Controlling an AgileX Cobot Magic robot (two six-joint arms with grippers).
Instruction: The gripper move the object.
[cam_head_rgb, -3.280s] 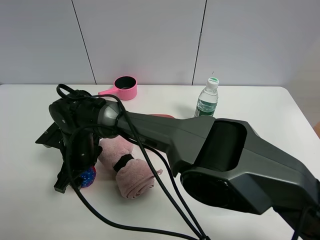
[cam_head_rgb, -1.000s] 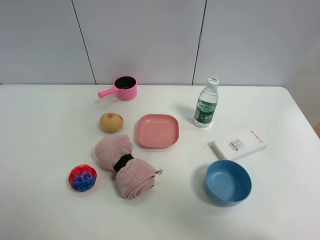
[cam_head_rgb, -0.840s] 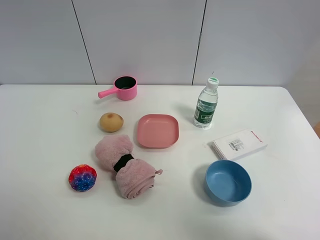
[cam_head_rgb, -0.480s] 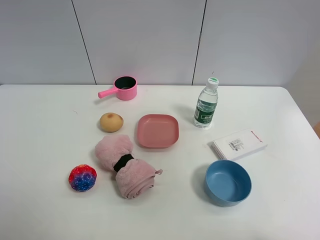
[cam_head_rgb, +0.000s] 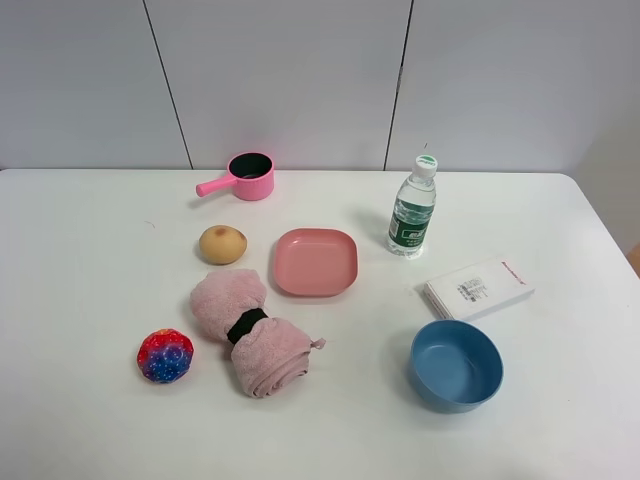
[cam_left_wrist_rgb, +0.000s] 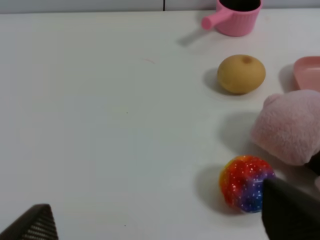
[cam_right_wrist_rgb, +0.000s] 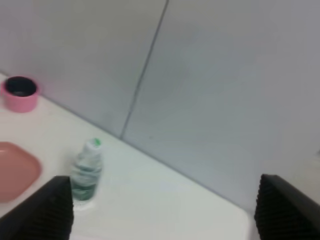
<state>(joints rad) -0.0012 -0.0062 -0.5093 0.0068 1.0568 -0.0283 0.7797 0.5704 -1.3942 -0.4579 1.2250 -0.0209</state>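
The object, a shiny mottled red, blue and purple ball (cam_head_rgb: 165, 356), lies on the white table at the front left, just left of a rolled pink towel (cam_head_rgb: 248, 335). No arm shows in the exterior high view. In the left wrist view the ball (cam_left_wrist_rgb: 244, 182) lies beside one dark finger (cam_left_wrist_rgb: 290, 216), which covers its edge. The left gripper (cam_left_wrist_rgb: 160, 222) is open and empty, with its jaws wide apart. The right gripper (cam_right_wrist_rgb: 165, 210) is open and empty and faces the wall and the water bottle (cam_right_wrist_rgb: 85, 171).
A tan potato-like lump (cam_head_rgb: 222, 244) and a pink saucepan (cam_head_rgb: 248, 176) stand behind the ball. A pink plate (cam_head_rgb: 316, 262) is at the middle. A water bottle (cam_head_rgb: 412, 208), a white box (cam_head_rgb: 477, 288) and a blue bowl (cam_head_rgb: 456, 364) are on the right.
About three seconds ago a dark arm reached over the ball at the front left. It has since left the exterior high view. The ball lies at the same spot.
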